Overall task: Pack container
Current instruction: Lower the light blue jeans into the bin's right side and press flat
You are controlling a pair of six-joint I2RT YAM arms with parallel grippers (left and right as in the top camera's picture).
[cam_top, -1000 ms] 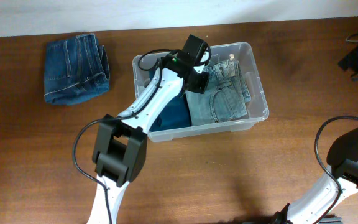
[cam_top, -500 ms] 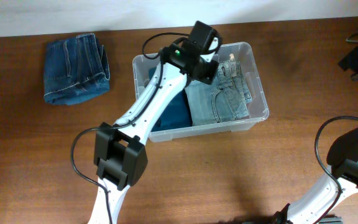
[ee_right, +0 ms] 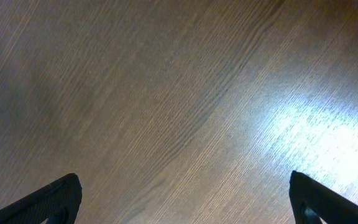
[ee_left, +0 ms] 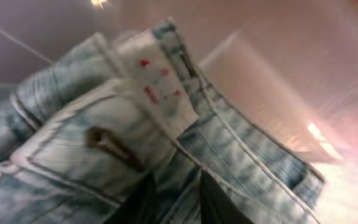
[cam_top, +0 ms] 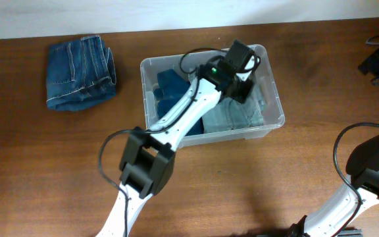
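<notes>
The clear plastic container (cam_top: 274, 86) stands at the table's middle back. It holds folded light-blue jeans (cam_top: 239, 116) on the right and a dark-blue folded garment (cam_top: 168, 91) on the left. My left gripper (cam_top: 241, 74) reaches into the container's right half, low over the light-blue jeans. In the left wrist view its fingers (ee_left: 178, 202) are close together with a fold of the light-blue jeans (ee_left: 104, 143) between them, near the waistband and white label. My right gripper (ee_right: 182, 199) is open and empty over bare table wood.
A folded pair of dark-blue jeans (cam_top: 81, 72) lies on the table at the back left, outside the container. The right arm (cam_top: 374, 171) stands at the table's right edge, with black gear (cam_top: 376, 63) at the back right.
My left gripper has moved to the right inside the container, from its middle to its right half. The dark-blue garment on the left has come into view. The right arm has not moved.
</notes>
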